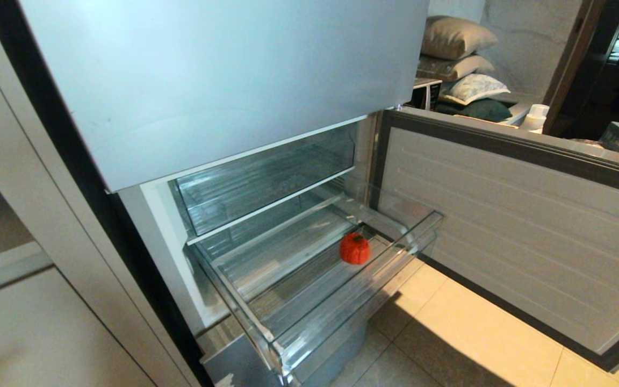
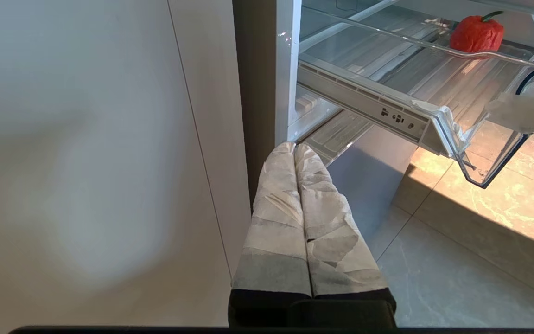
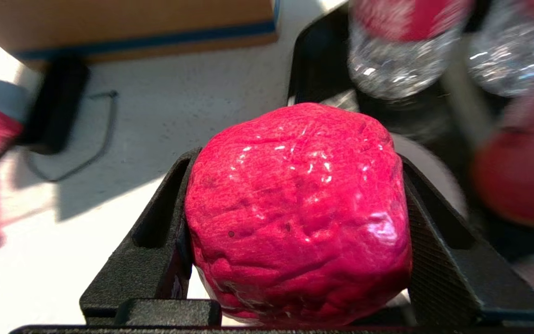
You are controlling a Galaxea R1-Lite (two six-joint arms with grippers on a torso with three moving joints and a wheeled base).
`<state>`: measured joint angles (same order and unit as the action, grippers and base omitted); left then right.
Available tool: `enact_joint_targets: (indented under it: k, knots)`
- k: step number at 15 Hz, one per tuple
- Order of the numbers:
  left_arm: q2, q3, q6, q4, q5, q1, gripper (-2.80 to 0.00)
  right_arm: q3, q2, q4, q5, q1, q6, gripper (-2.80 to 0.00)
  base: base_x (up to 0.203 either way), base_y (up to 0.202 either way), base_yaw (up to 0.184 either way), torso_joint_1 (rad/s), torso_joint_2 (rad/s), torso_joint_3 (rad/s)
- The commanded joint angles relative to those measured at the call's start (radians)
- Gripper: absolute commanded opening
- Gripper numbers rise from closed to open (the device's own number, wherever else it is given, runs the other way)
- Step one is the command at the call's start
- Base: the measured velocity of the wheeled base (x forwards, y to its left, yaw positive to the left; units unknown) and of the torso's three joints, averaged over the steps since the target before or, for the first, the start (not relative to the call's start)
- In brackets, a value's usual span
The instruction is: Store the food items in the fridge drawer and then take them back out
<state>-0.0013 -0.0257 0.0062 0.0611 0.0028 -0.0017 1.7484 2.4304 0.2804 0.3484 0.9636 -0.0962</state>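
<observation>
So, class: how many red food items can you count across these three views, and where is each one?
2. One red pepper lies in the pulled-out fridge drawer, near its right end. A second red food item is gripped in the right hand, away from the fridge. Blurred red shapes nearby may be more.

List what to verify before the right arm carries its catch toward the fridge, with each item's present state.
1. Grip: right gripper has both fingers against the glossy red item: ok.
2. Fridge drawer pulled out: ok.
3. Room in the drawer: one red pepper sits near the front right corner and the rest of the ribbed floor is bare: ok.
4. Fridge door swung wide: ok.
5. Left gripper shut, low beside the fridge, apart from the drawer: ok.
6. Path from right gripper to drawer: cannot tell, because that gripper is outside the head view.
</observation>
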Motion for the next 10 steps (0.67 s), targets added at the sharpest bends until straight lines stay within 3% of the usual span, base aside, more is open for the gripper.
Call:
enact_joint_targets:
  k: [1,5,10]
  knots:
    - [0.0,0.001,0.0,0.0,0.0,0.0,-2.8,-0.116,-0.192,0.003,-0.002,0.001,-0.001,-2.8,0.0,0.0,0.0,0.0,0.0,0.0]
    - [0.0,0.0,0.0,0.0,0.0,0.0,-2.8,-0.326,-0.52,0.004,-0.04,0.003,-0.001,-2.8,0.0,0.0,0.0,0.0,0.0,0.0]
    - [0.0,0.0,0.0,0.0,0.0,0.0,-2.8,-0.405,-0.909,0.008,-0.113,0.001,-0.002,-2.8,0.0,0.0,0.0,0.0,0.0,0.0]
